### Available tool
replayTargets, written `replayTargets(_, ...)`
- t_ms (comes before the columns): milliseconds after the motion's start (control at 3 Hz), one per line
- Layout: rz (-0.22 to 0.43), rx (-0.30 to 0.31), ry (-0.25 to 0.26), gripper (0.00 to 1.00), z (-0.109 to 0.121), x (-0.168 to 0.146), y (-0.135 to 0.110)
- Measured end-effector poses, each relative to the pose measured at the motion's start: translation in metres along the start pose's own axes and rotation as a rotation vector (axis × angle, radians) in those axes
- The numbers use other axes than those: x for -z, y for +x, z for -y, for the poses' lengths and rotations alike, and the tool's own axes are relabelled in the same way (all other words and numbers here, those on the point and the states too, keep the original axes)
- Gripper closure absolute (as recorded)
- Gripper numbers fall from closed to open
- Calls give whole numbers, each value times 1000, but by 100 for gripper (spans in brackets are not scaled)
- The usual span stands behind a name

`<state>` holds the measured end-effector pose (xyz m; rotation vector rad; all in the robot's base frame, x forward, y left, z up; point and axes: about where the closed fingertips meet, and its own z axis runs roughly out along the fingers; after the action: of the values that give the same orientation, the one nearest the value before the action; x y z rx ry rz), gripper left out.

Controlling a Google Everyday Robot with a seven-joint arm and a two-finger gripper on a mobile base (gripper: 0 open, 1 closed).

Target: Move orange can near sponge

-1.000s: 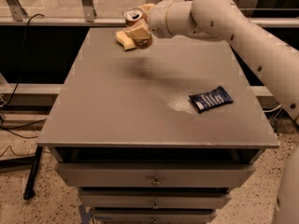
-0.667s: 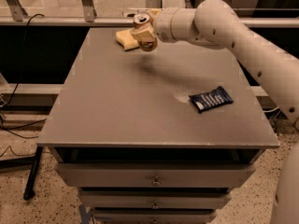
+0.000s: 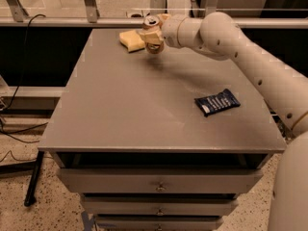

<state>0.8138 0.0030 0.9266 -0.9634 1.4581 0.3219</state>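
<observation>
The gripper [image 3: 154, 41], a cream-coloured two-finger tool at the end of the white jointed arm [image 3: 250, 57], is at the far edge of the grey flat-topped drawer cabinet [image 3: 144, 109], a little left of centre. Its fingers are clamped on the orange can [image 3: 151, 24], a small aluminium drink can with an orange-tan body and a silver pull-tab top. The can stands roughly upright in the grip, top facing up. Just to its left lies the sponge [image 3: 131, 40], a pale yellow, thick, wavy-edged foam block on the far left part of the top.

The step in hand looks like the end of the carry: the can is already beside the sponge and only the set-down is left. I cannot tell from this angle whether the can's base is on the surface or just above it. The next move calls for a short, straight lowering, then parting the fingers and lifting away without tipping the can.

The far edge of the top is close behind the can, with a metal rail [image 3: 96, 22] beyond it, so there is little room that way and the sponge blocks the left. The near side and the middle of the top offer wide room. The dark blue snack packet [image 3: 217, 102] lies well apart, at the near right.
</observation>
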Motion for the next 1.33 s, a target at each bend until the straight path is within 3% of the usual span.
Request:
replayTargets(333, 12, -50, 24, 84, 8, -9, 12)
replayTargets(1333, 11, -92, 26, 13, 20, -29, 22)
